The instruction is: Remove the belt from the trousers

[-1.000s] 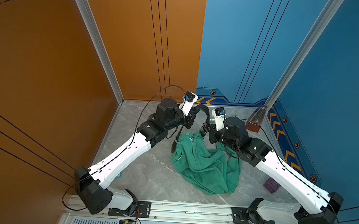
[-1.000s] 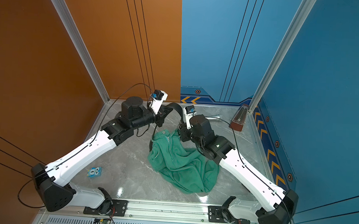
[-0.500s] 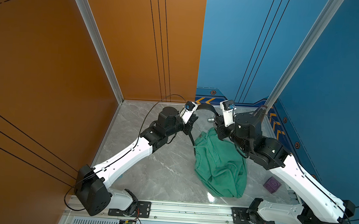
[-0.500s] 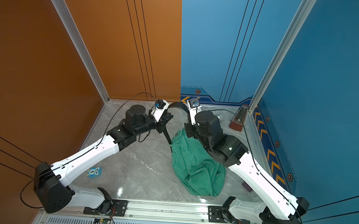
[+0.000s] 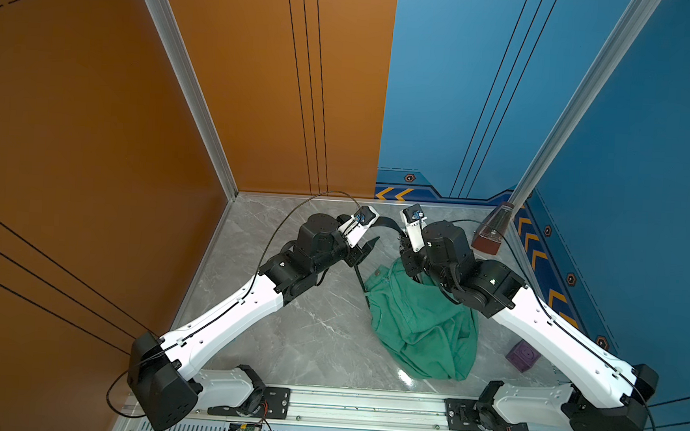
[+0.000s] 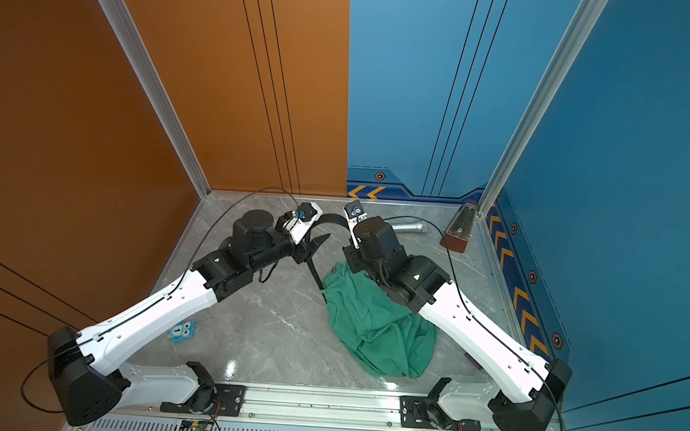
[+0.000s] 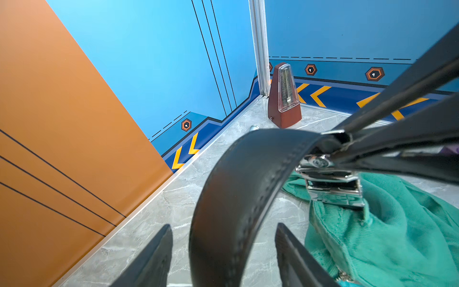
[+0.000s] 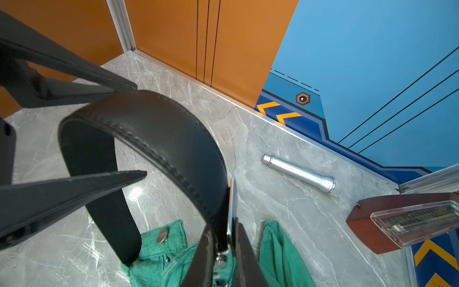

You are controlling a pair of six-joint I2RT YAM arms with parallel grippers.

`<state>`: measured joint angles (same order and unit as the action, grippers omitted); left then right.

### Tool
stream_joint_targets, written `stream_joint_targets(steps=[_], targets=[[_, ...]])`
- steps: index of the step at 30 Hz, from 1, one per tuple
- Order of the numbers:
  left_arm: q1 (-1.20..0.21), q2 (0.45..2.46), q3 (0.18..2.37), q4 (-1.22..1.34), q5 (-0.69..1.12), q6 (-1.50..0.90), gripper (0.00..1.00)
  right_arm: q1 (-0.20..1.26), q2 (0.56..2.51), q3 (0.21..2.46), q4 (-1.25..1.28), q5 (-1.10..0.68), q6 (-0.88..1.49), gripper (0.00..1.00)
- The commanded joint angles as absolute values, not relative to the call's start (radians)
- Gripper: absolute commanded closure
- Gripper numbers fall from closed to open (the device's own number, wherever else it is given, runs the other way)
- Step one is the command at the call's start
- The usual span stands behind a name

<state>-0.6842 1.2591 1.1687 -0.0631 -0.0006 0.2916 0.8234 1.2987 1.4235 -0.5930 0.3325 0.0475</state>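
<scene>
So, the left wrist view shows what both top views hide: left end effector (image 7: 223, 225) spread, belt (image 7: 236, 186) passing loose between its fingers. Right end effector (image 8: 223, 231) pinches the belt beside its silver buckle (image 7: 332, 184). The black stitched strap arches between both end effectors, its far end reaching the green trousers (image 5: 419, 323) heaped on the surface below the right one.

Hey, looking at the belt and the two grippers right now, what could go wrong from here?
1. The left gripper stands open around the belt, so only the right gripper, shut by the buckle, holds it; the strap may slip free.
2. The belt's other end runs into the trousers, which nothing pins down; pulling could drag them toward the metronome.
</scene>
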Motion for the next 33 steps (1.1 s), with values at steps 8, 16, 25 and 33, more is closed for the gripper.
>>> stream_joint_targets(steps=[8, 16, 25, 33], targets=[[-0.743, 1.329, 1.286, -0.143, -0.037, 0.460, 0.23, 0.806, 1.342, 1.451, -0.610, 0.237, 0.044, 1.00], [-0.758, 1.427, 1.348, -0.177, -0.013, 0.473, 0.48, 0.795, 1.338, 1.457, -0.631, 0.216, 0.051, 1.00], [-0.750, 1.442, 1.326, -0.179, -0.018, 0.447, 0.97, 0.743, 1.310, 1.446, -0.627, 0.143, 0.092, 1.00], [-0.734, 1.446, 1.351, -0.179, -0.040, 0.390, 1.00, 0.724, 1.282, 1.450, -0.618, 0.081, 0.166, 0.69]])
